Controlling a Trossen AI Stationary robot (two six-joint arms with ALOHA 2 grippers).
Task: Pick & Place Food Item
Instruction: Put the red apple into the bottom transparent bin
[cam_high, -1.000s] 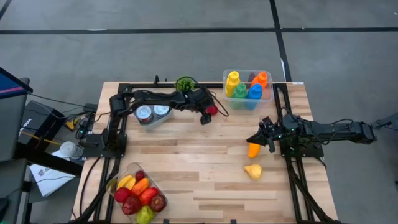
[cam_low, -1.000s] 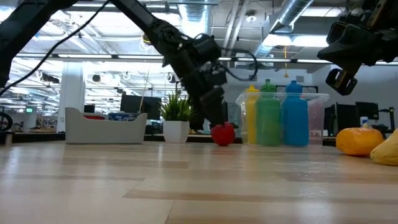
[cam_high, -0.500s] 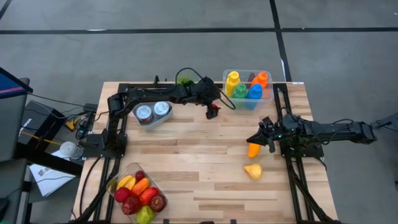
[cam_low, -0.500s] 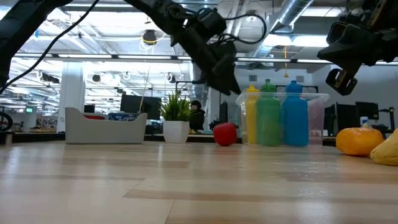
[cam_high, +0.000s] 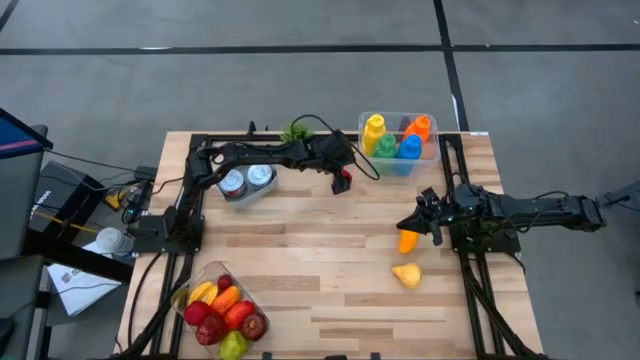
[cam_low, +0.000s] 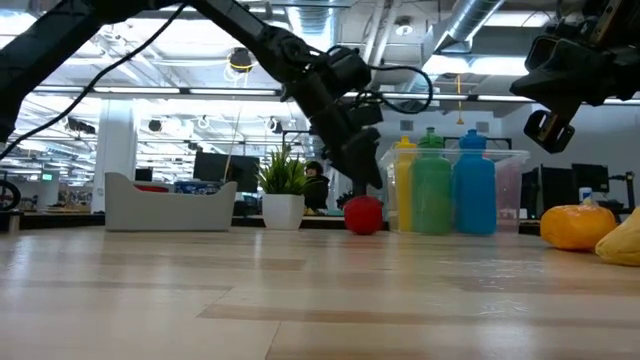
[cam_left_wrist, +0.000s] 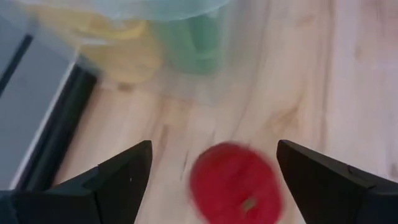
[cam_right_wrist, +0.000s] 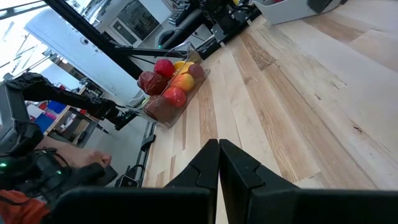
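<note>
A round red fruit (cam_left_wrist: 235, 183) rests on the table just in front of the clear bottle bin; it also shows in the low view as the red fruit (cam_low: 363, 214). My left gripper (cam_left_wrist: 214, 149) hangs open right above it, one finger on either side, not touching; from above, my left gripper (cam_high: 343, 178) mostly hides it. My right gripper (cam_high: 425, 222) is shut and waits raised near the table's right edge, over an orange fruit (cam_high: 407, 240). A yellow fruit (cam_high: 406, 274) lies nearer.
The clear bin of coloured bottles (cam_high: 398, 140) stands at the far edge beside the red fruit. A tray with cans (cam_high: 245, 182) and a potted plant (cam_high: 296, 132) sit far left. A container of mixed fruit (cam_high: 225, 315) is near left. A person's hand (cam_right_wrist: 56, 168) shows beyond the table.
My left gripper, down at the red fruit a second ago, rose clear of it while shifting toward the bottle bin, then sank partway back over it. The red fruit stayed on the table.
</note>
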